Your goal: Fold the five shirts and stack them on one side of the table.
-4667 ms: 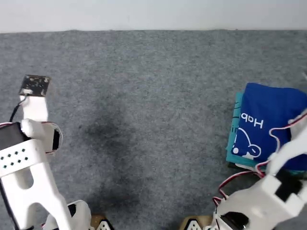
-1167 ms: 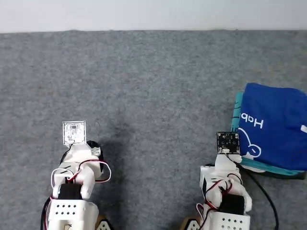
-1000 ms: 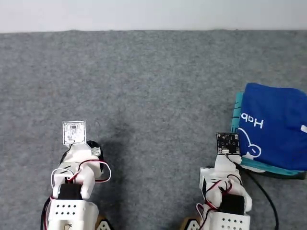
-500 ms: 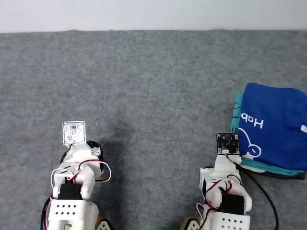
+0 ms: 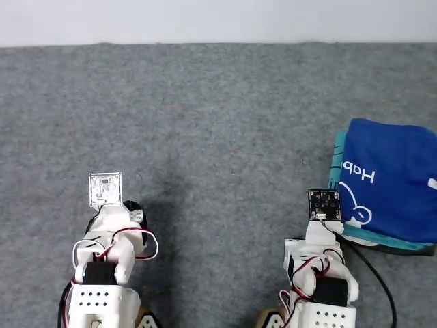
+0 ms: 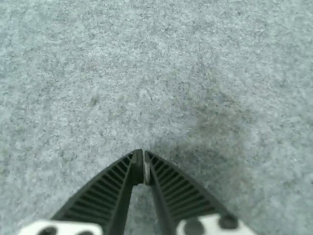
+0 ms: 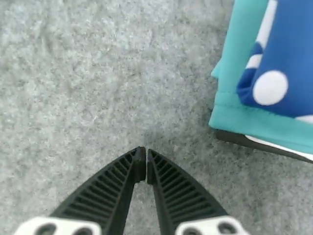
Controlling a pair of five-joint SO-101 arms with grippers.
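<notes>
A stack of folded shirts [image 5: 386,181] lies at the right edge of the table, a blue one with white print on top and a teal one [image 7: 234,105] under it, darker layers beneath. My right gripper [image 7: 143,157] is shut and empty over bare grey felt, just beside the stack's near left corner. In the high view that arm [image 5: 321,266] is folded back at the front right. My left gripper [image 6: 142,161] is also shut, holding nothing, above the felt, its arm [image 5: 106,260] folded back at the front left.
Grey felt [image 5: 218,123] covers the table up to a white wall [image 5: 218,20] at the back. A black cable [image 5: 379,280] runs along the felt by the right arm's base, near the stack.
Since 4.7 s ago both arms have drawn back from the sides to folded poses at the front. Over the last second nothing has moved.
</notes>
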